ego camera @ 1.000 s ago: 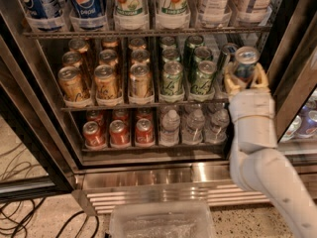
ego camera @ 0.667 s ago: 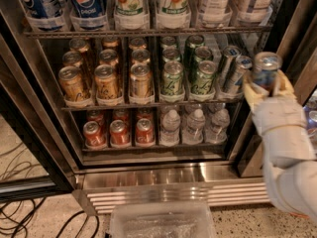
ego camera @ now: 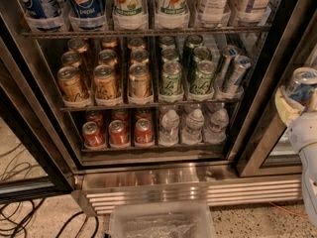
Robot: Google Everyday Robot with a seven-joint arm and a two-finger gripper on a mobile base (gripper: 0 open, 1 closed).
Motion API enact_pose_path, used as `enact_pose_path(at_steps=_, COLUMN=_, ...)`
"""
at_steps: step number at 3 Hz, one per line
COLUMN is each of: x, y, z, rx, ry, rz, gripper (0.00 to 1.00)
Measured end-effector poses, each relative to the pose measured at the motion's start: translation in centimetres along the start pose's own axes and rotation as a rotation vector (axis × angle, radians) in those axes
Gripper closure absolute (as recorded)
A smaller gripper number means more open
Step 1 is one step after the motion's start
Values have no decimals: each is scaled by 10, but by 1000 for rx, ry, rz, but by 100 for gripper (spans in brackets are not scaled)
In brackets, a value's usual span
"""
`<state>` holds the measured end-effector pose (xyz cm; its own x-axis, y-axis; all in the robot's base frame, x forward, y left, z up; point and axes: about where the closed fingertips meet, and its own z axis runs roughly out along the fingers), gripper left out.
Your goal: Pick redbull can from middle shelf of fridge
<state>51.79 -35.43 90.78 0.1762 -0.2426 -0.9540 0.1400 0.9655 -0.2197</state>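
Warm, dim light is glinting off the steel base panel [ego camera: 188, 185] while the hand [ego camera: 298, 100], at the right edge, is looking soft, clutching the redbull can [ego camera: 303, 82].

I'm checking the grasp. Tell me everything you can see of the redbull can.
The redbull can is a slim blue-and-silver metal can with a silver top. It stands roughly upright at the picture's right edge, outside the fridge and in front of its right door frame. The gripper is shut around its lower part, with a cream finger against its left side. Its base is hidden.
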Motion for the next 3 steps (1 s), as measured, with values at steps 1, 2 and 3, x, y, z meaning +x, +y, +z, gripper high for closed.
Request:
enact_pose_path(at_steps=1, x=-1, y=7, z=0, rx=-26, ry=7, rz=1, gripper=100)
enact_pose_path(at_steps=2, x=15, y=10, z=-23, rx=-96, ry=97, rz=27, gripper=100)
enact_pose_path(at_steps=3, x=21, y=11, z=-52, rx=-182, ry=197, rz=77, gripper=100)
